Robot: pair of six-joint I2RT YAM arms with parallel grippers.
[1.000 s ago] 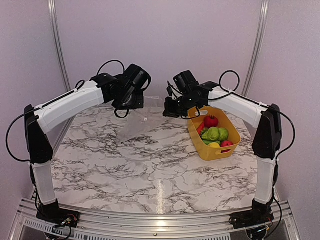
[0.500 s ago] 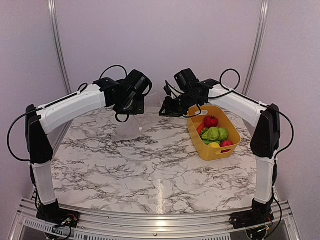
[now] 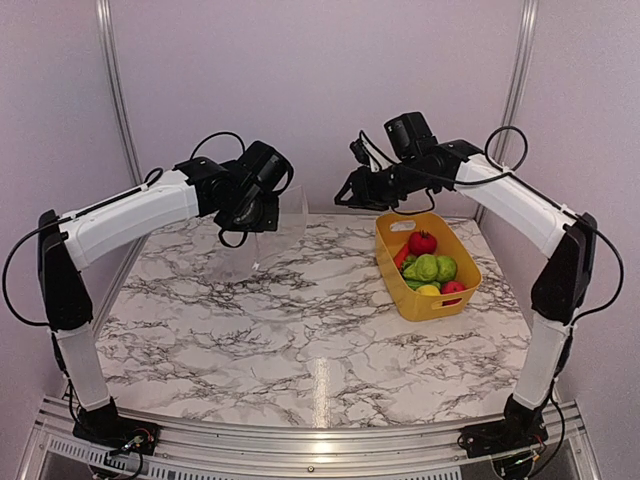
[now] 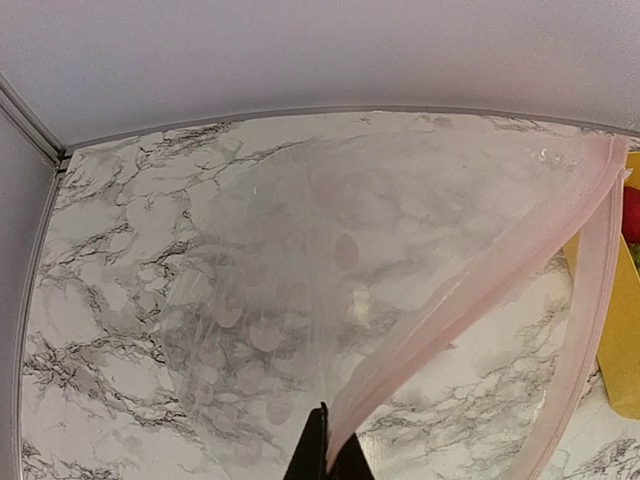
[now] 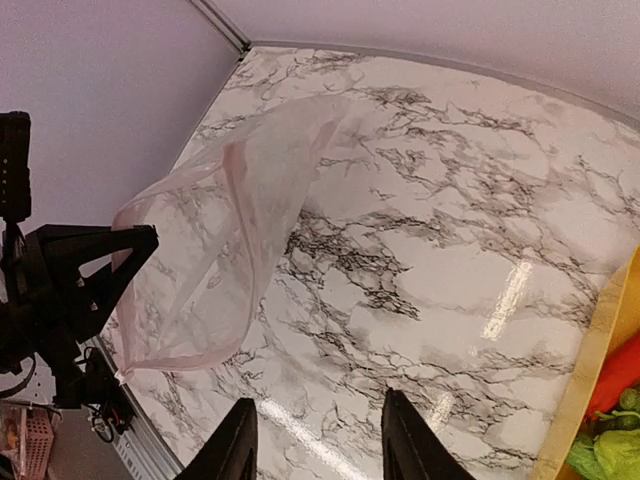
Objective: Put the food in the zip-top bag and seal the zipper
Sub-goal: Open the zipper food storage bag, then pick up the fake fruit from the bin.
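Note:
My left gripper (image 3: pixel 268 210) is shut on the clear zip-top bag (image 3: pixel 270 235) and holds it up over the table's back left. In the left wrist view the black fingertips (image 4: pixel 318 455) pinch the pale pink zipper (image 4: pixel 470 295), which runs up to the right. My right gripper (image 3: pixel 352 197) is open and empty, high near the back, apart from the bag; its view shows the bag (image 5: pixel 215 265) hanging at the left. The food (image 3: pixel 428 265), red, green and yellow toy pieces, lies in the yellow basket (image 3: pixel 441 303).
The yellow basket stands at the table's right side, below my right arm. Its edge shows in the right wrist view (image 5: pixel 590 370) and the left wrist view (image 4: pixel 620 340). The back wall and corner posts stand close behind both grippers.
My right gripper has let go of the bag and moved up and to the right, toward the basket. My left gripper has kept the bag, which now hangs from it alone.

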